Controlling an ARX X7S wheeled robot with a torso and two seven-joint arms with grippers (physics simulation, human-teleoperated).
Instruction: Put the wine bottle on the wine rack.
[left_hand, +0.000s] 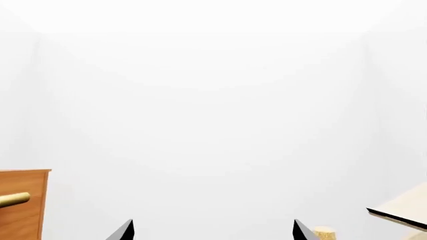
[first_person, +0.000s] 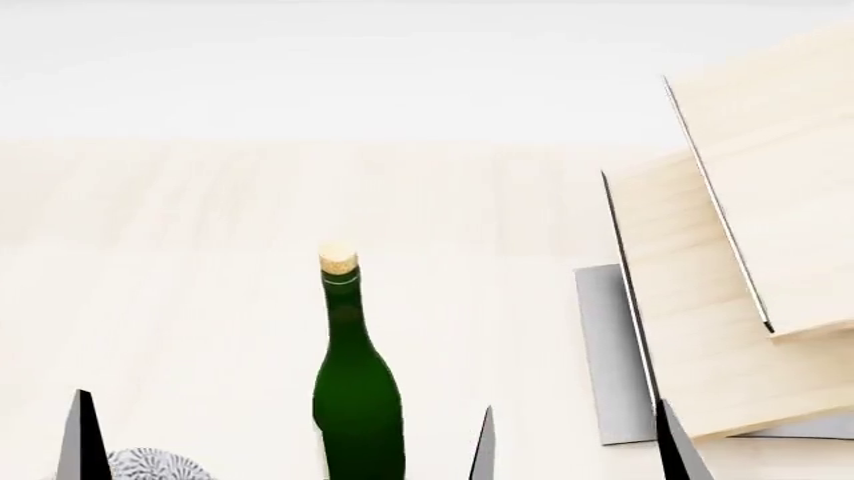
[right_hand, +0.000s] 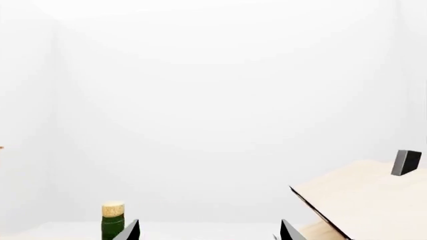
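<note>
Only the tips of the robot's fingers show; the arms and wrists stay out of sight. In the head view, the left gripper (first_person: 283, 445) pokes up from the lower edge as just one thin dark point, a finger (first_person: 83, 440) at the far left. Its own wrist camera shows the pair (left_hand: 212, 231), spread and holding nothing. Of the right gripper (right_hand: 208, 231), the head view catches both dark fingers, one right of the middle and one at the lower right. Its wrist camera shows both tips standing apart, with nothing between them.
</note>
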